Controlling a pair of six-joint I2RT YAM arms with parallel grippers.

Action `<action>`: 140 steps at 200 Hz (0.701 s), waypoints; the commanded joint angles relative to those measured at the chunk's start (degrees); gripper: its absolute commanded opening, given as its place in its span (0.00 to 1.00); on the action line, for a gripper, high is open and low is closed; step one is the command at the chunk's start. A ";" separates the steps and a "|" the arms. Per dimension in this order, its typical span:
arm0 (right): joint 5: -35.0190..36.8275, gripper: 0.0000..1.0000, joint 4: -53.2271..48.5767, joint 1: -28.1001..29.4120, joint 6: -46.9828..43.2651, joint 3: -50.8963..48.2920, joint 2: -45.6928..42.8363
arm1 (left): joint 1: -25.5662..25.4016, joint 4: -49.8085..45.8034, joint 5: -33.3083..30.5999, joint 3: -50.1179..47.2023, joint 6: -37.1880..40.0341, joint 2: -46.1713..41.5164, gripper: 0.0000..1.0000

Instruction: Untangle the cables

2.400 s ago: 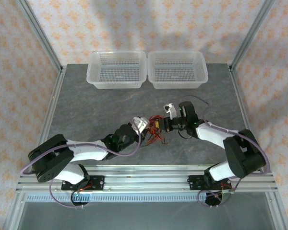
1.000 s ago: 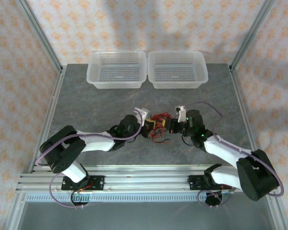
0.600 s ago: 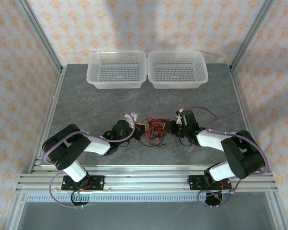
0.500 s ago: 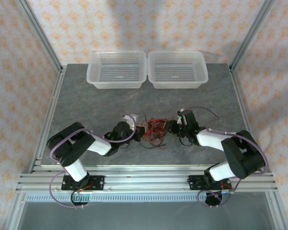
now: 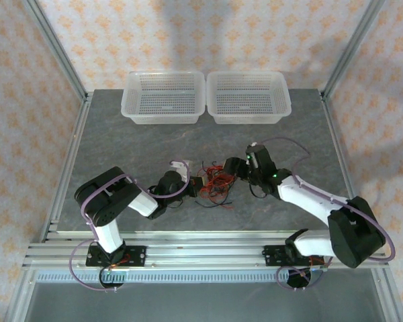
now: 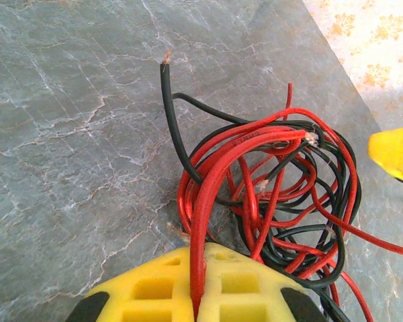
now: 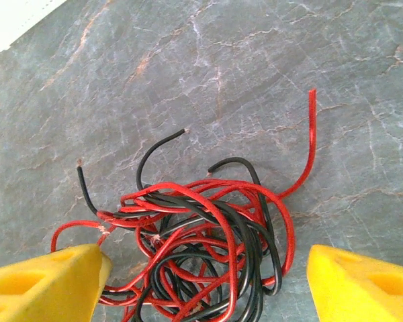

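right gripper point(image 7: 205, 268) has closed in, fingers spread wide astride the red-and-black wire tangle point(image 7: 208, 221); left gripper point(image 6: 198, 292) stays clamped on one red wire point(image 6: 200, 215), so it's still knotted.

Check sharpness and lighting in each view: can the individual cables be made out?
Top external: even light, soft shadows on the back wall, but the cables are a small tangle, strands hard to separate. Left wrist: strands crisp, no glare. Right wrist: sharp, evenly lit, each loop traceable.

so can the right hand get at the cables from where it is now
Probably yes: the right hand is open, its fingers either side of the cables with nothing between. The left hand pinches a red strand.
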 commanded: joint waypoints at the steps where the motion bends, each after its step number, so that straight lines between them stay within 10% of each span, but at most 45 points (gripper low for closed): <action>1: 5.65 0.80 -4.33 1.28 2.85 0.46 2.62 | 0.55 1.01 -1.09 0.42 -1.32 -0.24 0.00; 49: 5.77 0.68 3.39 4.15 8.07 -2.79 9.00 | 0.41 -0.49 -3.31 0.60 -2.14 -2.01 0.00; 89: 8.27 0.00 7.51 4.57 6.64 -3.96 11.38 | 0.42 1.74 -6.00 -1.95 -4.57 -3.39 0.00; 140: 10.27 0.00 3.71 4.39 -22.47 -0.51 5.89 | 0.41 -16.85 -13.62 -2.98 1.73 -18.82 0.11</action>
